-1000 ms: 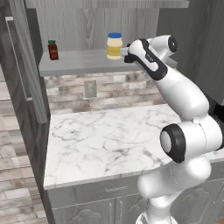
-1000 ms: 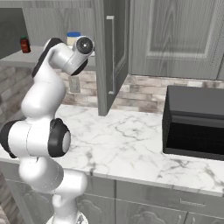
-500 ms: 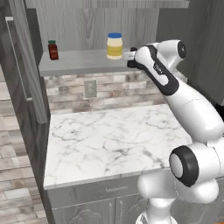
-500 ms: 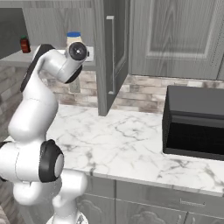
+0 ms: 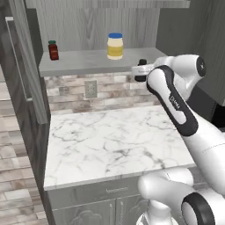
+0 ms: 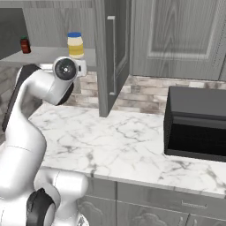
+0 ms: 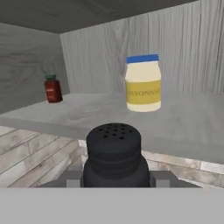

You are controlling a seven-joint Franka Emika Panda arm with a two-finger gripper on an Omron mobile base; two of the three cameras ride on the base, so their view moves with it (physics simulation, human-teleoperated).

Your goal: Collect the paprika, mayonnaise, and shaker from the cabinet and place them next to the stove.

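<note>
Pinching the small all-black shaker (image 7: 113,154) with its perforated rounded top, our claw (image 5: 141,70) sits just off the front edge of the grey inner shelf of the wood-grain wall cabinet (image 5: 79,66). We judge the hold sound, but the finger tips hide behind the shaker's body, so we cannot tell how deep the bite is; a shallow one could let it slip on the swing toward the flat black glass stove (image 6: 198,121). Further out, the stout pale-yellow mayonnaise jar with its blue lid (image 7: 143,83) stands mid-shelf, and the small dark-red paprika jar (image 7: 52,89) near the left wall, well apart. Beyond them, the open panelled cabinet door (image 6: 110,53) hangs over the white marble counter (image 5: 114,140), and a wide swing of our elbow might strike it.
</note>
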